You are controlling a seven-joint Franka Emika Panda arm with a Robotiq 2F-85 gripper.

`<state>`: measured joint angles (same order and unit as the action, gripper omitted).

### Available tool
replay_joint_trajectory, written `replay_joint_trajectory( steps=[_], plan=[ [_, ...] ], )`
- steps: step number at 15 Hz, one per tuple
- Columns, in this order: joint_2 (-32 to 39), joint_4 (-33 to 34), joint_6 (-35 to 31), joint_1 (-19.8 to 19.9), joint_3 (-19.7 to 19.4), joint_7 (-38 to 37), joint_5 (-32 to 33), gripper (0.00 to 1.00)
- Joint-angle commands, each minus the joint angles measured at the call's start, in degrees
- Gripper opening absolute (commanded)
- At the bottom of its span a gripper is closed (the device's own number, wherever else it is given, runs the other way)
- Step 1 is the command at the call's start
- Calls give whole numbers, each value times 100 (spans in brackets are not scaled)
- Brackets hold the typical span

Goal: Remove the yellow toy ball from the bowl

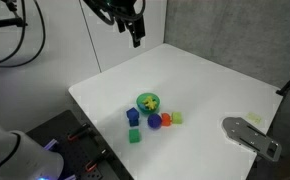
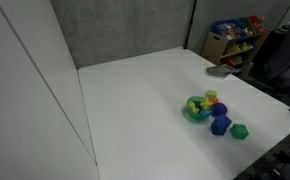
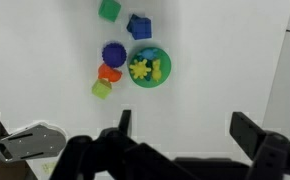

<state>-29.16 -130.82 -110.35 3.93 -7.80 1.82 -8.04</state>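
Yellow toy ball [image 3: 143, 69] inside green bowl [image 3: 165, 66].

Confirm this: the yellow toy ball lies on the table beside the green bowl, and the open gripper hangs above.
Wrong in one point: the yellow toy ball lies inside the bowl, not beside it, as the wrist view shows. The open gripper does hang above.

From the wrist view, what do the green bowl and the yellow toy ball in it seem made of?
The bowl looks like smooth plastic: even, saturated green. The yellow toy ball looks like soft rubber or plastic: lumpy outline, no shine. Too small to be sure.
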Motion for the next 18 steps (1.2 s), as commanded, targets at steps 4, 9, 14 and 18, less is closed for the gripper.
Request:
replay_joint_trajectory(
  steps=[4,9,14,18],
  plan=[
    [678,131,-676,140,760,-1203,840,100],
    [1409,250,-995,48,886,-1564,1091,100],
    [2070,264,-1161,16,870,-1572,1258,100],
    [2580,269,-1407,-42,798,-1251,1207,100]
  ],
)
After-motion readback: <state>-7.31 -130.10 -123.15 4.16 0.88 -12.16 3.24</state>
